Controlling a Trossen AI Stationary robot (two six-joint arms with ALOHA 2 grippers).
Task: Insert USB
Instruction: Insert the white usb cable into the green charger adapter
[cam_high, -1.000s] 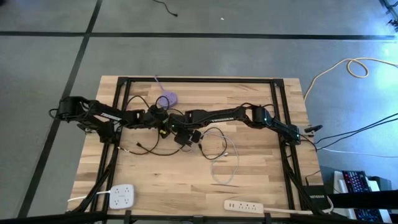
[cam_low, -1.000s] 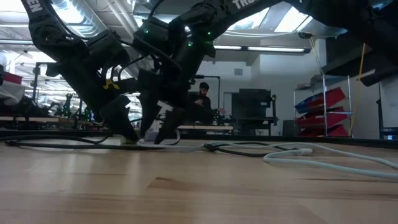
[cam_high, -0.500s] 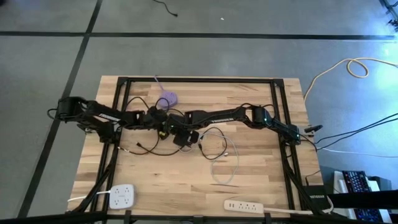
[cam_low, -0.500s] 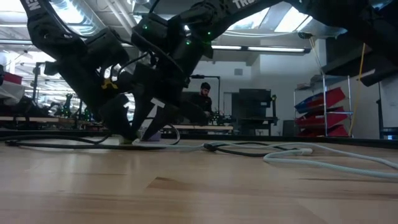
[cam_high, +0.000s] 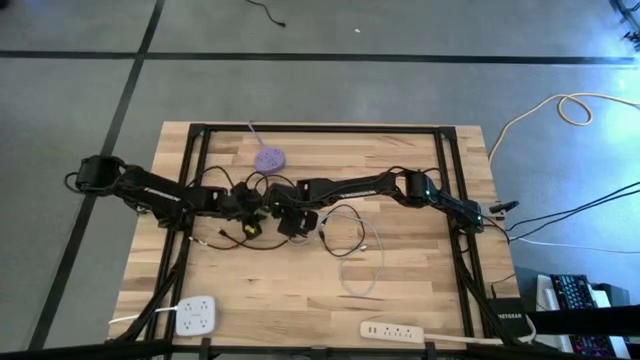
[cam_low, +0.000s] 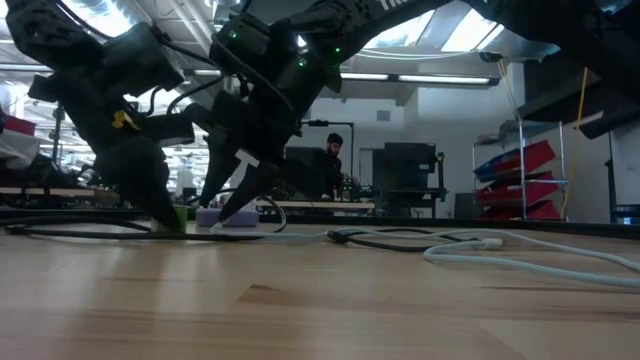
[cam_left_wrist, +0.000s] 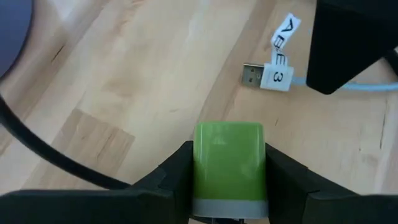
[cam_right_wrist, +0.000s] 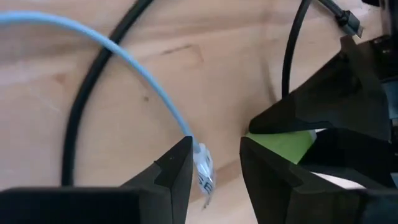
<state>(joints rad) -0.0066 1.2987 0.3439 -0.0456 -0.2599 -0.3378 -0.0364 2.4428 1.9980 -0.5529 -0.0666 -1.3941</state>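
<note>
A green charger block (cam_left_wrist: 229, 163) sits between the fingers of my left gripper (cam_left_wrist: 229, 186), just left of the table's middle (cam_high: 247, 222). A light blue USB cable (cam_right_wrist: 140, 74) ends in a metal plug (cam_left_wrist: 252, 74) with a white label (cam_left_wrist: 278, 62). My right gripper (cam_right_wrist: 216, 180) is part open around that end, close to the right of the block (cam_right_wrist: 283, 144). In the low view the left gripper (cam_low: 165, 212) is down at the table and the right gripper (cam_low: 232, 200) slants down beside it. My left gripper pinches the green block by its two side faces (cam_left_wrist: 200, 168), one finger on each side. The block's free end points forward toward the plug. Whether it rests on the table cannot be told. My right gripper has the blue cable, not yet gripped, just behind the white label (cam_right_wrist: 204, 177), between its two fingers. The plug sticks out past the fingers (cam_left_wrist: 348, 43), lying on the wood, pointing toward the green block. The cable trails off slack behind.
Black cables (cam_high: 340, 225) and a white cable (cam_high: 365, 265) loop over the table's middle. A purple disc (cam_high: 268, 158) lies toward the far edge. Two white power strips (cam_high: 197, 316) (cam_high: 402, 330) lie at the near edge. A person stands in the room behind (cam_low: 325, 165).
My left gripper has drawn back with the green block toward the table's left and near edges, away from the right gripper. My right gripper has tipped from pointing nearly straight down to a slant and shifted a little toward the left gripper, not yet holding the cable end.
</note>
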